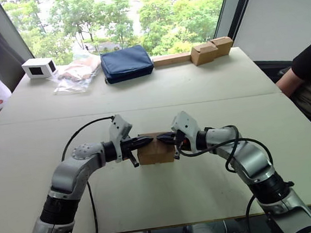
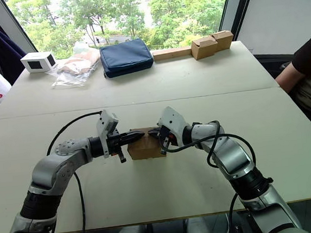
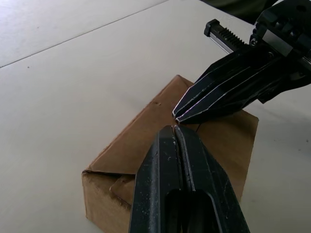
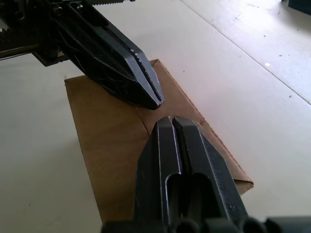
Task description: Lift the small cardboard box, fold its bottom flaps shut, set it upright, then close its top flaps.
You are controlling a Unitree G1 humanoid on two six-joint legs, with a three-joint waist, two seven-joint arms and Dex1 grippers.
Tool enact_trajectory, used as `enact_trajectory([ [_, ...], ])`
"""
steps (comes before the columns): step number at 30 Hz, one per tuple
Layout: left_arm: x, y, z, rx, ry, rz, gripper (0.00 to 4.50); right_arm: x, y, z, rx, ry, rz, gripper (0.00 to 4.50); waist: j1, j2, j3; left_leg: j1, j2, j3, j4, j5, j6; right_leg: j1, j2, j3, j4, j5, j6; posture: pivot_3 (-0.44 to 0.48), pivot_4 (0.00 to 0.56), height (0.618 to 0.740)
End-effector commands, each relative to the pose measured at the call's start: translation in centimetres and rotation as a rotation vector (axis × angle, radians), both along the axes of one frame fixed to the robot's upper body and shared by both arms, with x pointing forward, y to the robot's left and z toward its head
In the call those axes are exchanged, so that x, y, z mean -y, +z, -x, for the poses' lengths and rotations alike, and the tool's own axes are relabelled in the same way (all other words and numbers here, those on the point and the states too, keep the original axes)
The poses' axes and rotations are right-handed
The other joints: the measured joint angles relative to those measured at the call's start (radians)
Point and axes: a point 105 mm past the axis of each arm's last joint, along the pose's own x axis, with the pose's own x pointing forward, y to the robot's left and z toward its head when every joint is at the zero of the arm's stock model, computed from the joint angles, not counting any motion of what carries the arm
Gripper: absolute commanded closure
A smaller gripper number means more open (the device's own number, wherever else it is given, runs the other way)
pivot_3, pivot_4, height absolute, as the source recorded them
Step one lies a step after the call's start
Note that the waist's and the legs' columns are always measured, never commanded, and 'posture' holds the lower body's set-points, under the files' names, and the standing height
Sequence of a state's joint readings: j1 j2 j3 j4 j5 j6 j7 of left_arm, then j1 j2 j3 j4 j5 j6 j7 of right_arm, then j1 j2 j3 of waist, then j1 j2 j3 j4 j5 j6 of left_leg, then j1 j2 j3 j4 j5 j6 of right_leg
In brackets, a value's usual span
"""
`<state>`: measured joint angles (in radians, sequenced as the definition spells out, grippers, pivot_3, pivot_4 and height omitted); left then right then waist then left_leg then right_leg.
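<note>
The small plain brown corrugated cardboard box (image 1: 155, 149) is located on the near half of the pale table (image 1: 207, 84), directly between the 2 arms, and is seen resting on the tabletop. Its upper face is formed by flaps folded flat, with a seam visible across that face in the right wrist view. The left gripper (image 1: 150, 140) is positioned over the box from the robot's left, and the right gripper (image 1: 160, 138) is positioned over it from the robot's right. The 2 black fingers of each gripper are pressed together, so both sets of jaws are closed with nothing held between them. The tips of the 2 grippers are brought almost nose to nose above the middle of the box's upper face; whether they touch the cardboard cannot be told. At the far edge of the table, a small white box with a dark window (image 1: 39, 67), a clear plastic bag of pale items (image 1: 75, 75), a dark blue fabric pouch (image 1: 126, 63) and 2 joined brown boxes with a long cardboard strip (image 1: 211, 50) are arranged in a row, well apart from the grippers. A person's arm (image 1: 291, 80) is visible at the right side of the table.
</note>
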<state>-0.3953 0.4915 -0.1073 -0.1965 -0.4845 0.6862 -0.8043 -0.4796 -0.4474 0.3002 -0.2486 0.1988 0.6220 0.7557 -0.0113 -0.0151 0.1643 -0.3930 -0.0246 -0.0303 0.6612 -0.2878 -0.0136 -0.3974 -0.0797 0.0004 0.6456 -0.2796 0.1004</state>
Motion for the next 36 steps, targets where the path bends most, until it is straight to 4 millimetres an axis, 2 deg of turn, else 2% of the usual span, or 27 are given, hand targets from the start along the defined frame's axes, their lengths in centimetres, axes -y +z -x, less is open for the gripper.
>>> enact_trajectory([
  [1,0.2,0.1,0.1,0.018,-0.01,-0.012,4.48,-0.3,0.4,0.1,0.033,0.018,0.015,4.5,0.0,0.0,0.0,0.0,0.0,0.0,0.0,0.0,0.0,0.0,0.0,0.0,0.0,0.0,0.0,0.0,0.15,0.74],
  [9,0.2,0.3,0.3,0.013,-0.01,-0.005,4.48,0.0,0.2,-0.1,0.03,0.004,0.021,4.5,0.0,0.0,0.0,0.0,0.0,0.0,0.0,0.0,0.0,0.0,0.0,0.0,0.0,0.0,0.0,0.0,0.15,0.74],
  [13,0.1,1.8,0.5,0.011,0.006,0.077,4.48,0.2,0.8,-0.2,0.031,-0.002,-0.012,4.5,0.0,0.0,0.0,0.0,0.0,0.0,0.0,0.0,0.0,0.0,0.0,0.0,0.0,0.0,0.0,0.0,0.15,0.74],
  [17,-1.3,4.5,0.0,0.097,0.113,0.148,4.48,0.4,3.4,-0.1,0.041,0.001,-0.163,4.5,0.0,0.0,0.0,0.0,0.0,0.0,0.0,0.0,0.0,0.0,0.0,0.0,0.0,0.0,0.0,0.0,0.15,0.74],
  [21,-3.3,5.7,1.0,0.135,0.122,0.118,4.48,1.6,6.6,0.3,0.049,-0.031,-0.36,4.5,-0.003,0.0,0.0,0.0,0.0,0.0,-0.001,0.0,0.0,-0.001,0.0,0.0,0.0,0.0,0.0,0.0,0.15,0.74],
  [23,-4.7,5.9,1.6,0.1,0.136,0.119,4.48,2.7,7.4,0.9,0.024,-0.048,-0.428,4.5,-0.001,0.0,0.0,0.0,0.001,0.0,-0.001,0.0,0.0,-0.001,0.0,0.0,0.0,0.0,0.0,0.0,0.15,0.74],
  [24,-5.5,5.2,2.4,0.024,0.129,0.107,4.48,3.6,7.5,1.4,-0.004,-0.055,-0.444,4.5,-0.002,0.0,0.0,0.0,0.001,0.0,-0.001,0.0,0.0,-0.001,0.0,0.0,0.0,0.0,0.0,0.0,0.15,0.74],
  [27,-7.1,3.6,5.0,-0.084,0.122,0.029,4.48,6.1,7.0,2.6,-0.075,-0.089,-0.443,4.5,-0.002,0.001,0.0,0.0,0.001,0.0,-0.003,0.0,0.0,0.0,-0.001,0.001,-0.002,0.0,0.0,0.0,0.15,0.74],
  [29,-7.6,3.2,5.8,-0.108,0.131,0.009,4.48,7.0,6.4,3.1,-0.102,-0.114,-0.415,4.5,0.002,0.001,0.001,0.0,0.0,0.0,-0.003,-0.001,0.001,0.001,-0.003,0.001,-0.004,0.0,0.0,0.0,0.15,0.74],
  [36,-8.9,-0.3,8.5,-0.194,0.173,-0.068,4.48,10.3,-0.1,6.8,-0.317,-0.178,-0.185,4.5,0.002,0.002,0.0,0.001,0.001,0.0,-0.011,-0.001,0.001,0.003,-0.004,0.0,-0.015,-0.002,-0.004,0.0,0.15,0.74],
])
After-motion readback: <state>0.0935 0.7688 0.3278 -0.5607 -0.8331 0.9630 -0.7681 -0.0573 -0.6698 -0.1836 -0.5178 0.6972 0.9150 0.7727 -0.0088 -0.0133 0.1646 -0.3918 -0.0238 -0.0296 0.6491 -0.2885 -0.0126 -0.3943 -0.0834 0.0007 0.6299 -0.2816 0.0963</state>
